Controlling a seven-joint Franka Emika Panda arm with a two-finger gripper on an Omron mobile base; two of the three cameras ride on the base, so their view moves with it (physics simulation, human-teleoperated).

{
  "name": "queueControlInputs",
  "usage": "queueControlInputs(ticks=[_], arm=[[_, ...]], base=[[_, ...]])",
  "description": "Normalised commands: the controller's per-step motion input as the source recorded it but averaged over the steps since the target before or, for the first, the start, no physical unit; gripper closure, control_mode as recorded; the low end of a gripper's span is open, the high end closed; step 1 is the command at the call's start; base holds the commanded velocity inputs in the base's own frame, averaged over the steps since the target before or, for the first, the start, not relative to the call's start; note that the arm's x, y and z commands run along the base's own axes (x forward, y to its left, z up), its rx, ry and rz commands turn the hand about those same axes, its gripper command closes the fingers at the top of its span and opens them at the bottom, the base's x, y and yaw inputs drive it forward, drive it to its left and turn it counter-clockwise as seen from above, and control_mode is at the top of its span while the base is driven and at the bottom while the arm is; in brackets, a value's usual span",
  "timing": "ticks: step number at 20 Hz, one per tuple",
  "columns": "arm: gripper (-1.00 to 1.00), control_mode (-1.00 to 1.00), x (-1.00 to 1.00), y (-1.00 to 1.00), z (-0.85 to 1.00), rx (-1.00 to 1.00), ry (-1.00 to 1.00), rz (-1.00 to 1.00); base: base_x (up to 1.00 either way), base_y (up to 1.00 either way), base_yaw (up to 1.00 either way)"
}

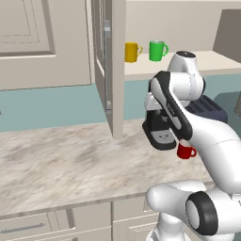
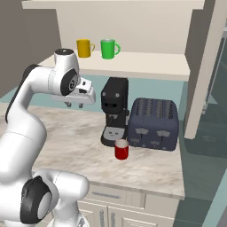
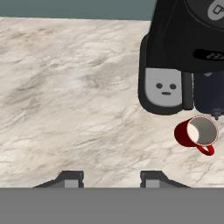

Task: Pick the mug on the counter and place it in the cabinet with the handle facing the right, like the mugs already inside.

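The small red mug [image 2: 121, 149] stands upright on the marbled counter [image 2: 75, 133], just in front of a black coffee machine [image 2: 114, 111]. In the hand view the mug [image 3: 197, 132] lies at the lower right, its pale inside showing and its loop handle [image 3: 207, 150] pointing toward the bottom right. My gripper [image 2: 74, 105] hangs above the counter, left of the coffee machine and well apart from the mug. Its fingertips [image 3: 70, 178] stand wide apart with bare stone between them, so it is open. A yellow mug [image 2: 84, 48] and a green mug [image 2: 108, 48] sit on the cabinet shelf [image 2: 133, 64], handles to the right.
A dark toaster [image 2: 154, 124] stands right of the coffee machine, close behind the red mug. The cabinet's open door [image 1: 110, 70] juts out over the counter [image 1: 61, 160] left of the shelf; another door panel [image 2: 201, 66] hangs at the right. Bare stone stretches left of the machines.
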Motion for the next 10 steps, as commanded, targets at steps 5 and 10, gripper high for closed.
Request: queueControlInputs(ticks=[5, 10], arm=[[-1.0, -1.0, 0.0, 0.0, 0.0, 0.0, 0.0, 0.0], [-1.0, -1.0, 0.0, 0.0, 0.0, 0.0, 0.0, 0.0]], base=[[0.0, 0.0, 0.0], [0.0, 0.0, 0.0]])
